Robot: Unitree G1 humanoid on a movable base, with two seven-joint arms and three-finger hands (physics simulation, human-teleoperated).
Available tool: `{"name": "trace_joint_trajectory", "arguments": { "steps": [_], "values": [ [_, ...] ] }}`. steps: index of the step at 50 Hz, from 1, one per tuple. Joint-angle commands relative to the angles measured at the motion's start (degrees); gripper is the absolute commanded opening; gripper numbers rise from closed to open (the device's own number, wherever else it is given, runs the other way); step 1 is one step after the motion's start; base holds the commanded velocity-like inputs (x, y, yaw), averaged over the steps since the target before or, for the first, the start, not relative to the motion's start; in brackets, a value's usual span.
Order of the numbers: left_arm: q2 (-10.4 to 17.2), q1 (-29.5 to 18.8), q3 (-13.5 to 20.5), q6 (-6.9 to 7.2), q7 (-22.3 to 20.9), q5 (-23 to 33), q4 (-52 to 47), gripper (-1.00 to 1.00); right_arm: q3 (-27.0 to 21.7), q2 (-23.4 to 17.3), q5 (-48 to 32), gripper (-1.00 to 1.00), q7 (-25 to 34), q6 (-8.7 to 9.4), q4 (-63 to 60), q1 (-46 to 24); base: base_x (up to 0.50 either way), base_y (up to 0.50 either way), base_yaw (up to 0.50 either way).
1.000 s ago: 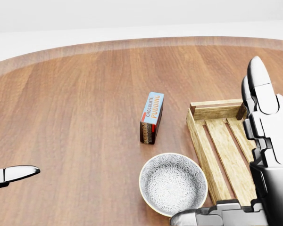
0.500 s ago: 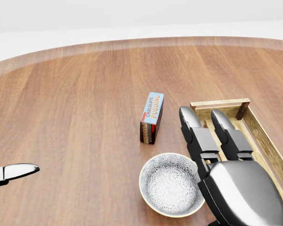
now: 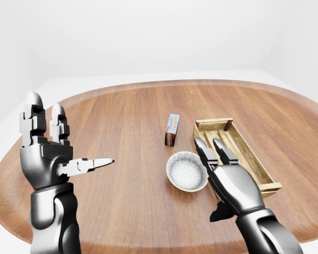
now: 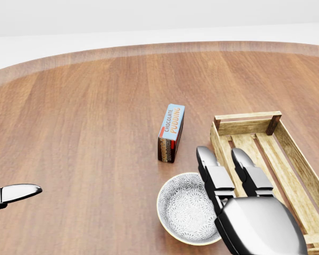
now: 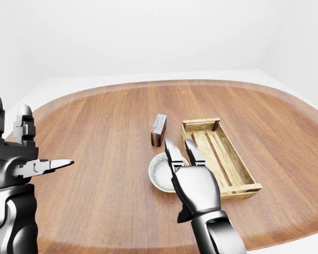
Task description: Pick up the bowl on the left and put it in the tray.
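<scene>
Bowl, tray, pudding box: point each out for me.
bowl point(image 4: 183, 210), head view, patterned inside.
tray point(image 4: 248, 125), head view, end wall toward the top.
pudding box point(image 4: 173, 123), head view, blue top face.

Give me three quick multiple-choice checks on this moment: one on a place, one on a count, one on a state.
1. In the head view, where does the pudding box stand relative to the bowl?
A) above it
B) below it
C) inside it

2. How many things lie in the wooden tray?
A) two
B) one
C) none

3. The right hand is:
A) shut on the bowl
B) open, fingers stretched over the bowl's right rim
C) out of view

Answers:
1 A: the box stands on the table above the bowl and apart from it.
2 C: the eye views show the tray holding nothing.
3 B: the fingers lie straight and grip nothing.
</scene>
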Motion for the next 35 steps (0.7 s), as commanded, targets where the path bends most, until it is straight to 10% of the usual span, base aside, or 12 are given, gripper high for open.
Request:
{"name": "trace_joint_trajectory", "arguments": {
  "steps": [1,35],
  "values": [
    [0.03,0.07,0.18,0.0,-0.05,-0.13,-0.02,1.0,0.56,-1.36,1.18,1.0,0.0,0.0,3.09,1.27,0.0,0.0,0.0],
    [-0.13,0.01,-0.45,0.0,0.01,0.35,0.53,1.0,-6.39,-2.27,6.16,1.0,0.0,0.0,13.06,-2.53,0.0,0.0,0.0]
  ]
}}
